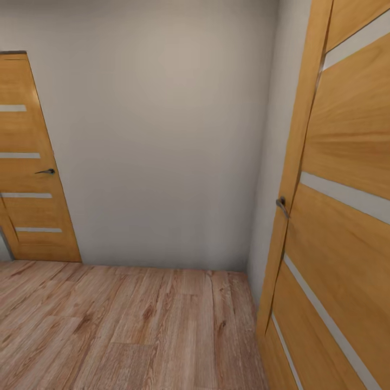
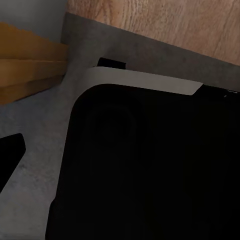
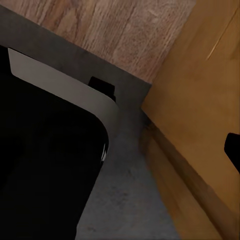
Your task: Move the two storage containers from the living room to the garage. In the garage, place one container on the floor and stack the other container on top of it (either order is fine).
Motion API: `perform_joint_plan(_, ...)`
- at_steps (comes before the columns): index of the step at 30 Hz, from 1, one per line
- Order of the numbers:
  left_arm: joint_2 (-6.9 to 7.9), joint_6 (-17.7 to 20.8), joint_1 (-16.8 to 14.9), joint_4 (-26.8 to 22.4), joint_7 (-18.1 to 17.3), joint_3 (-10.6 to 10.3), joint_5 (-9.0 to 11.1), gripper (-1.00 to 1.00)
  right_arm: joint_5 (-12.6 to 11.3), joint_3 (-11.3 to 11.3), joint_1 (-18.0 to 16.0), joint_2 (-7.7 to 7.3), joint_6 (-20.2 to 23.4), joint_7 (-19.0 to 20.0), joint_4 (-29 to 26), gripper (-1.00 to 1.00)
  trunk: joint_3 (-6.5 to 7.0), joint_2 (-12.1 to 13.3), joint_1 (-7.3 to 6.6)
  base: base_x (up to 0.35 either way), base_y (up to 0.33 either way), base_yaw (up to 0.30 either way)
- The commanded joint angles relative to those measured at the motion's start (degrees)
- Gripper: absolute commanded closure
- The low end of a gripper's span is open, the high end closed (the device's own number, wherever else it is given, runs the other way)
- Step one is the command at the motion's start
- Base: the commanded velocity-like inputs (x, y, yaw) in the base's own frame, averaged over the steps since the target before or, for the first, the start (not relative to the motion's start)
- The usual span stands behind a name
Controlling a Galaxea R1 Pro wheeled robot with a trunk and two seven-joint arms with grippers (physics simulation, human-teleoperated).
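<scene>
The robot stands on grey concrete at the doorway of a small bare room with a plain grey-white wall (image 1: 162,135) and light wood plank flooring (image 1: 108,330). An open orange-brown wooden door with pale stripes (image 1: 346,216) stands close on the right; a matching closed door (image 1: 32,179) stands far left. By my reading, this is the transit step, with no orange-red containers in sight. Next comes steering past the near door. Each wrist view looks down on the robot's dark base (image 2: 150,170). Whether the fingers are spread or clenched I cannot tell.
</scene>
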Motion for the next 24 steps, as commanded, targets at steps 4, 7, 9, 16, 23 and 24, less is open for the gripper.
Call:
perform_joint_plan(4,-0.01,-0.11,-0.01,-0.02,0.04,0.02,0.30,-1.00,-0.16,0.39,-0.07,0.04,-0.37,0.13,0.18,-1.00,-0.06,-0.03,0.00,0.000,0.000,0.018)
perform_joint_plan(7,-0.01,-0.11,-0.01,-0.02,0.04,0.02,0.30,-1.00,0.03,0.42,-0.07,0.07,-0.37,0.16,0.18,-1.00,-0.06,-0.03,0.00,0.000,0.000,0.003)
perform_joint_plan(9,-0.01,-0.10,-0.01,-0.02,0.04,0.02,0.32,-1.00,0.09,0.42,-0.07,0.07,-0.37,0.16,0.18,-1.00,-0.06,-0.03,0.00,0.020,0.000,0.001)
perform_joint_plan(16,0.07,-0.11,-0.01,0.00,0.03,-0.05,0.37,-1.00,0.28,0.60,-0.07,0.08,-0.37,-0.06,0.18,-1.00,-0.06,-0.03,0.00,0.234,0.000,0.000)
perform_joint_plan(23,0.09,-0.11,-0.01,-0.02,-0.01,-0.05,0.38,-1.00,0.34,0.69,-0.07,0.08,-0.37,-0.10,0.18,-1.00,-0.06,-0.03,0.00,0.318,0.000,0.000)
perform_joint_plan(24,0.08,-0.11,-0.01,-0.02,0.01,-0.06,0.38,-1.00,0.35,0.69,-0.07,0.08,-0.37,-0.10,0.18,-1.00,-0.06,-0.03,0.00,0.320,0.000,0.000)
